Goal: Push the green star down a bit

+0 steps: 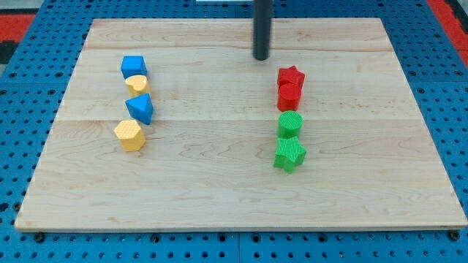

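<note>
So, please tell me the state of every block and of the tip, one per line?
My tip: near the view's top, touching no block, up-left of the red star.
Red star: touching the red block below.
Red block: apart from the green ones, round.
Green round block: touching the green star.
Green star: lowest in its column.
Blue block: touching small yellow block.
Blue wedge: tilted.
Yellow hexagon: flat.
</note>
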Robot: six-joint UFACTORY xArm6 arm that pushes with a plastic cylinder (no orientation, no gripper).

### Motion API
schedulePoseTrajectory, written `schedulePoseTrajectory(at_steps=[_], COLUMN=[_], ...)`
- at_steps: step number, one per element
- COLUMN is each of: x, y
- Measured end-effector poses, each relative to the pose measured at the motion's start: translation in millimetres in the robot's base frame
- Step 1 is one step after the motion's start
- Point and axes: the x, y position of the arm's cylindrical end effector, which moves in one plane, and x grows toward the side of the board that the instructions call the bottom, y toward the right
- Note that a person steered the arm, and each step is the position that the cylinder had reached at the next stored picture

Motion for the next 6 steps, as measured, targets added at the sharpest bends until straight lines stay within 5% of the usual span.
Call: schedulePoseTrajectory(at_steps=[2, 3, 4, 6], x=[36, 97, 121, 195], y=[-58, -59, -12, -7])
